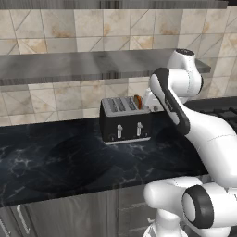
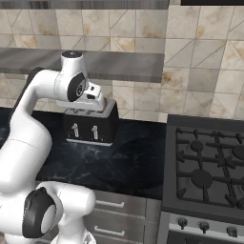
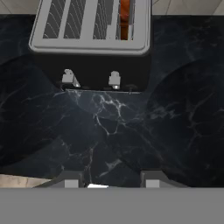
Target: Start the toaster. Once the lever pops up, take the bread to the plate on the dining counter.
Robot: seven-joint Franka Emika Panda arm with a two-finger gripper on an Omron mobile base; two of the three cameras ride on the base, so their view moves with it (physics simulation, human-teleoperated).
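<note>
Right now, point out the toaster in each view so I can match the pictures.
Left base view: toaster at centre, on the black worktop against the tiled wall.
Right base view: toaster left of centre, partly behind the arm.
Hand view: toaster at top.
Shared landmark: its two silvery front levers.

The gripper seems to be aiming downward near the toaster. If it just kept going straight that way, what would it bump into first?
Probably the black marble worktop in front of the toaster. In the hand view the gripper points at bare counter just short of the toaster's two levers; depth is hard to judge, so it might graze the front.
</note>
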